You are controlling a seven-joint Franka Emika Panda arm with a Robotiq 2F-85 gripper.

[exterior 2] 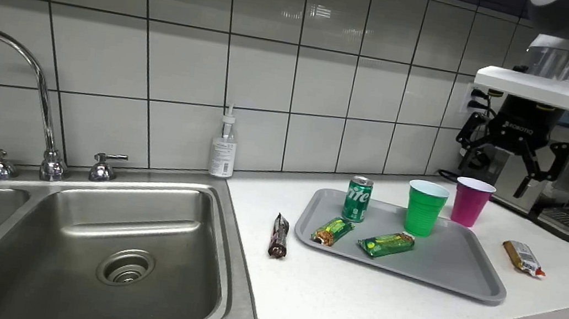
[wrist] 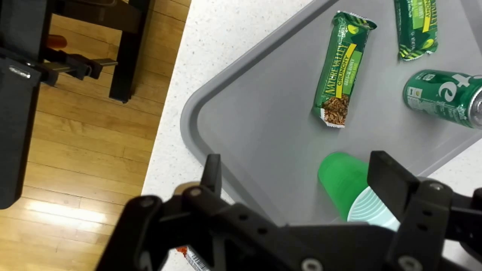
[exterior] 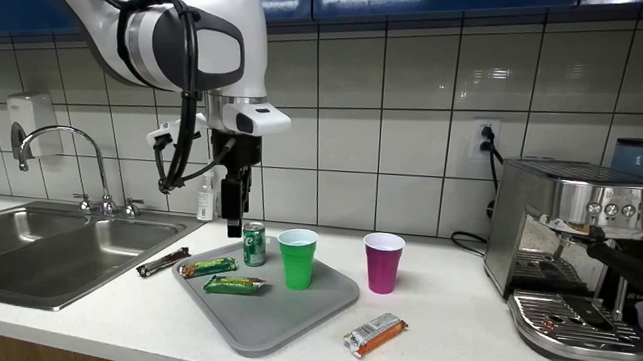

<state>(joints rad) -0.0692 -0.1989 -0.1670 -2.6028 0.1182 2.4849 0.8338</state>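
Note:
My gripper [exterior: 235,222] [exterior 2: 494,175] [wrist: 297,163] hangs above the counter with its jaws wide apart and nothing between them. A grey tray [exterior: 267,336] [exterior 2: 435,272] [wrist: 256,113] lies below. On it a green cup [exterior: 296,262] [exterior 2: 423,209] [wrist: 339,178] stands upright; in the wrist view one finger partly covers its rim. A green soda can [exterior: 254,245] [exterior 2: 357,200] [wrist: 437,96] and two green granola bars [exterior: 232,285] [exterior 2: 333,231] [wrist: 340,71] share the tray. Off the tray are a magenta cup [exterior: 382,267] [exterior 2: 472,205] and an orange-and-white wrapped bar [exterior: 376,335] [exterior 2: 524,258].
A dark wrapped bar [exterior: 163,261] [exterior 2: 279,236] lies between tray and sink [exterior: 122,265] [exterior 2: 238,270]. The faucet [exterior: 70,130] arches over the basins. A soap bottle [exterior: 206,196] [exterior 2: 223,148] stands by the tiled wall. An espresso machine [exterior: 576,194] occupies the counter's far end.

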